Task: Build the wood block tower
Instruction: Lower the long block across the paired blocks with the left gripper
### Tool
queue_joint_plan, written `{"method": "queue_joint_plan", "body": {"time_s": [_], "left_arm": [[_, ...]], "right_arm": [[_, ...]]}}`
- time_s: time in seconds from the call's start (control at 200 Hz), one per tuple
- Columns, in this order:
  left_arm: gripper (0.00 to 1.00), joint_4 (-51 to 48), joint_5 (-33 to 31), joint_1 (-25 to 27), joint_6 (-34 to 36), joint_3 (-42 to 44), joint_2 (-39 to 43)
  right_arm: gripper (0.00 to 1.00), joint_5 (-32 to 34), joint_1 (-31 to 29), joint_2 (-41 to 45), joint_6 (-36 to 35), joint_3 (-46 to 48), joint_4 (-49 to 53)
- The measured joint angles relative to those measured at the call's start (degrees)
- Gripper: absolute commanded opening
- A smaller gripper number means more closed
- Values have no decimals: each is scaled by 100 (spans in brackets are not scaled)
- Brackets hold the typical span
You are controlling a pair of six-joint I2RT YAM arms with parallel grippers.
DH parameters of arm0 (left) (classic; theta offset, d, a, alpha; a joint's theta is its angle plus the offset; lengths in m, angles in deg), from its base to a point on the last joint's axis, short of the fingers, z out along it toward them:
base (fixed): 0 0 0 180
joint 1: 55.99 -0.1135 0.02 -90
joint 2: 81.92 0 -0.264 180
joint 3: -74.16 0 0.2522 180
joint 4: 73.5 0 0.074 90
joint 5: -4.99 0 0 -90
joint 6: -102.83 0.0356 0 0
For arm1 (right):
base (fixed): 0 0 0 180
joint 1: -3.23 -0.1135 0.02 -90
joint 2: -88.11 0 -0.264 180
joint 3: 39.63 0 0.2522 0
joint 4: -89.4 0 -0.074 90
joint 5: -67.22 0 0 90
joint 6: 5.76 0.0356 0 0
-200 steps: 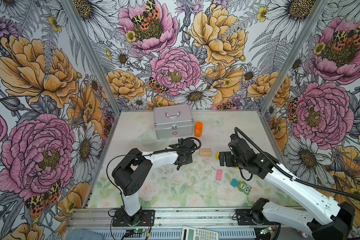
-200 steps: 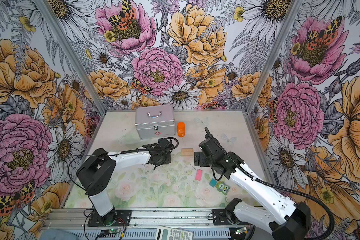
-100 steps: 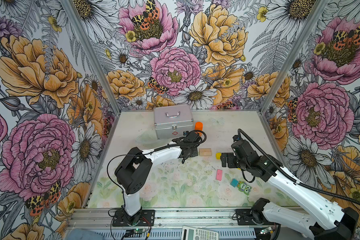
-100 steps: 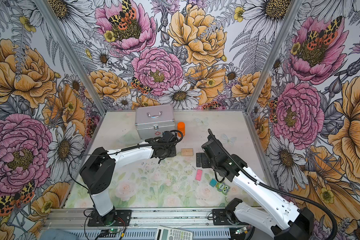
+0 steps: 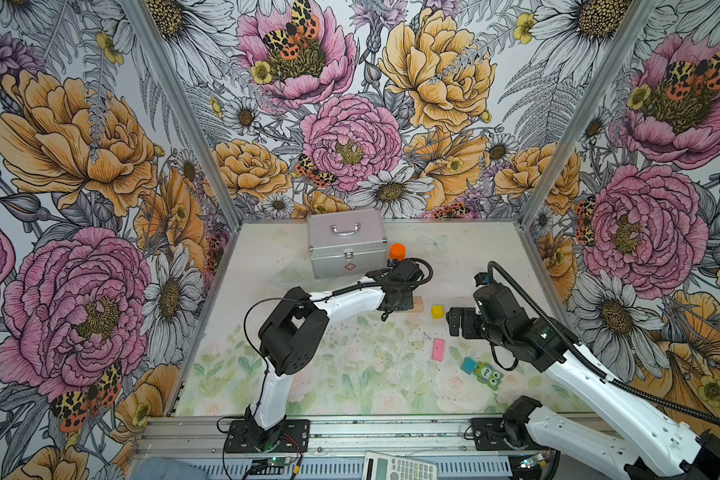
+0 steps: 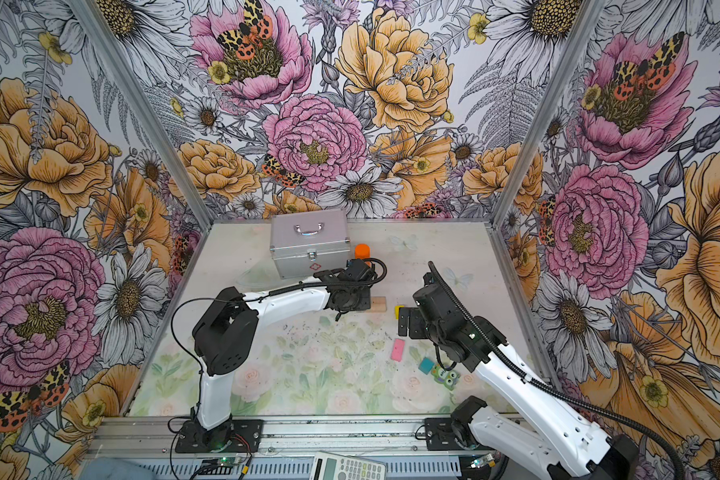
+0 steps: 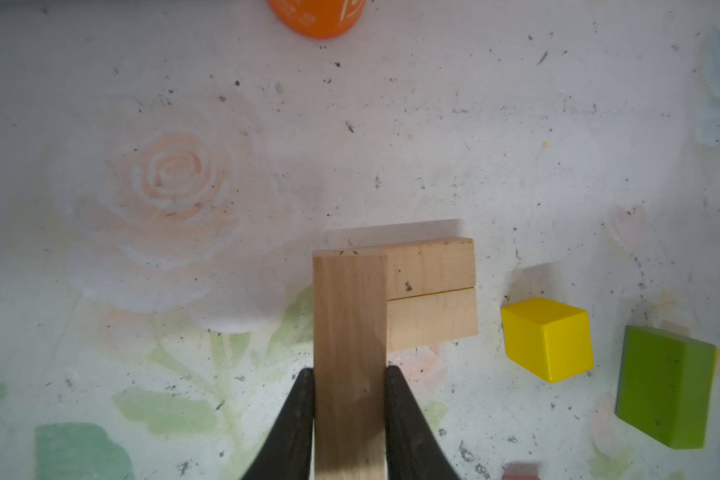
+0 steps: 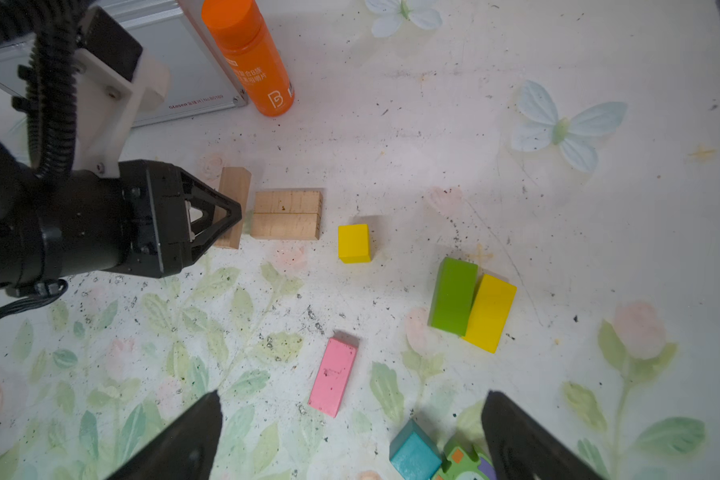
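Now, we see the left jaws clamped on a tan plank [image 7: 348, 353], beside two paired tan planks [image 7: 431, 291], right jaws spread wide, near the pink plank [image 8: 332, 376].

Three tan planks [image 8: 287, 202], one pink plank [image 8: 332, 376], one green bar [image 8: 453, 295], one yellow bar [image 8: 490, 313], one yellow cube [image 8: 353, 243], one teal cube [image 8: 414, 455], one owl piece [image 5: 489, 374]. One orange bottle [image 8: 248, 54], one silver case [image 5: 346, 243], and one calculator [image 5: 400, 467] at the bottom edge in both top views.
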Motion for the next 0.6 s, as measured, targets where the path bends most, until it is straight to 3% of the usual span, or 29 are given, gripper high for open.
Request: {"method": "queue_joint_plan", "body": {"time_s": [0.6], "left_arm": [[24, -162, 98, 149, 11, -492, -479]], "right_arm": [[100, -105, 120, 142, -50, 63, 55]]}}
